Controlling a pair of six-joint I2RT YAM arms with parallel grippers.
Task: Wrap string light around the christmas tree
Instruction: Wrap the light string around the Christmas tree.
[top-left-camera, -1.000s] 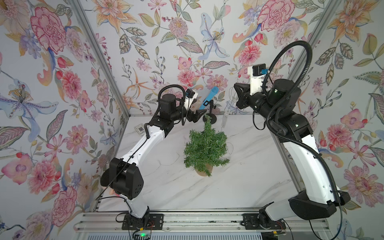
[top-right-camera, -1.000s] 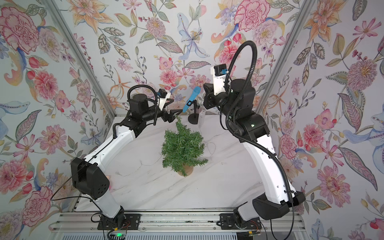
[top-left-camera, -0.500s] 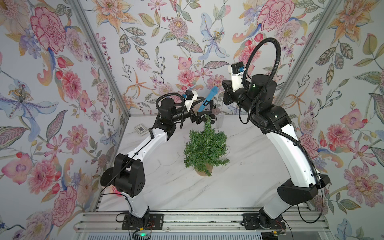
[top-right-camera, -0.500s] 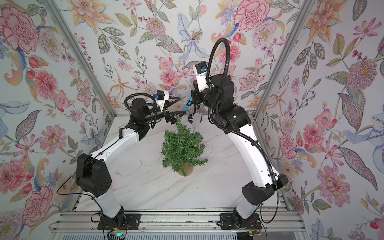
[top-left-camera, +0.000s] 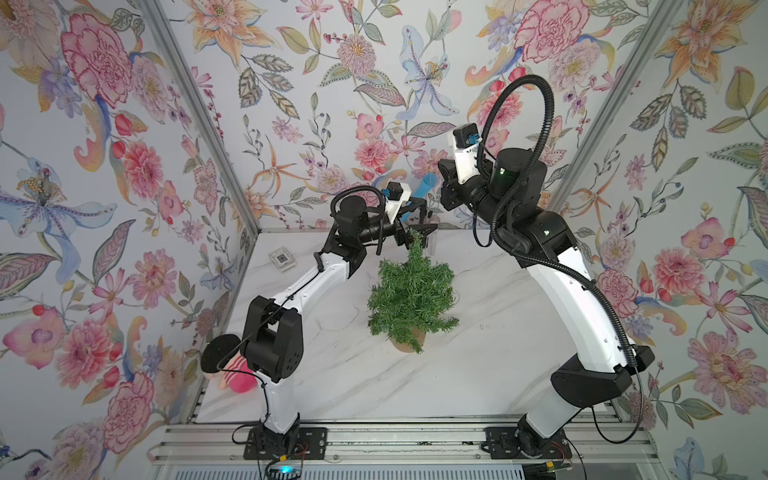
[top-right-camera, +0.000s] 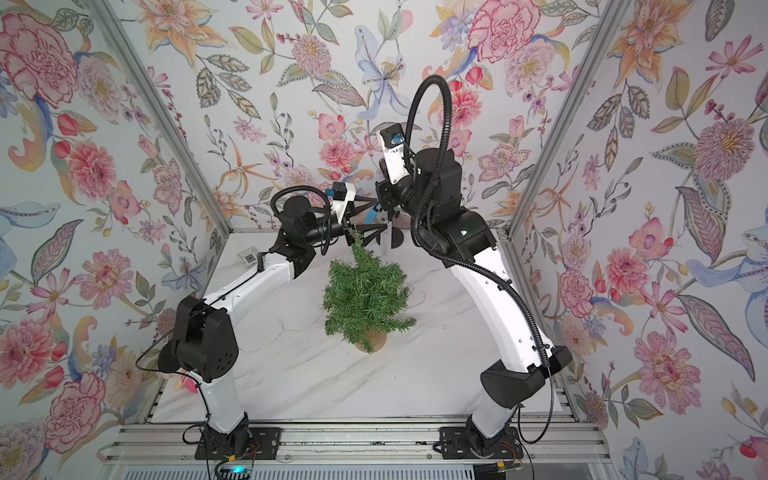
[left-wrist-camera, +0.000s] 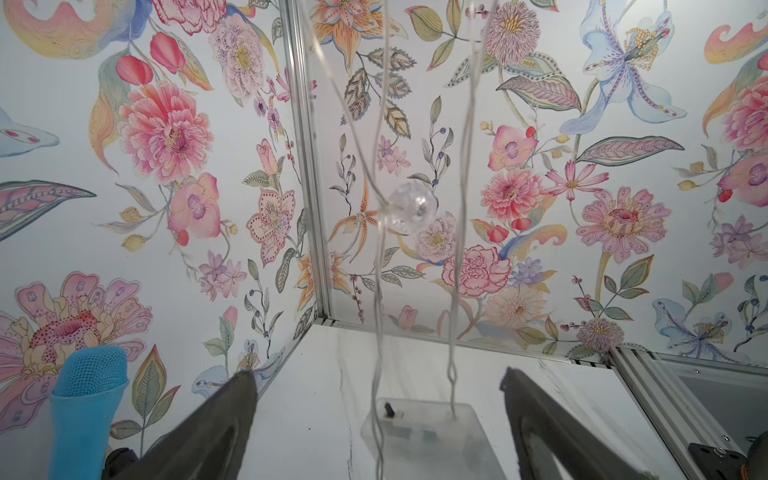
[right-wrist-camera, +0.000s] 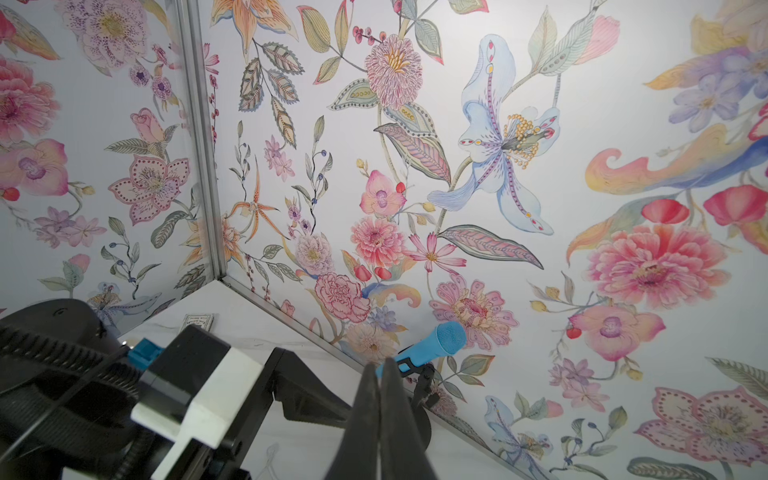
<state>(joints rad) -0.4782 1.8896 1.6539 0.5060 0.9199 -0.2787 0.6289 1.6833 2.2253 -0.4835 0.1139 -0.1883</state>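
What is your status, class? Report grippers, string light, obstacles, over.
Left gripper open, string light strands hanging before its jaws. Right gripper shut, up high. Christmas tree: no wire visible on it. Blue microphone close by.

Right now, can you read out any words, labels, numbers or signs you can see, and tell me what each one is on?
No text can be read.
Small white card: bears a dark square mark, too small to read.
String light box: no legible print.
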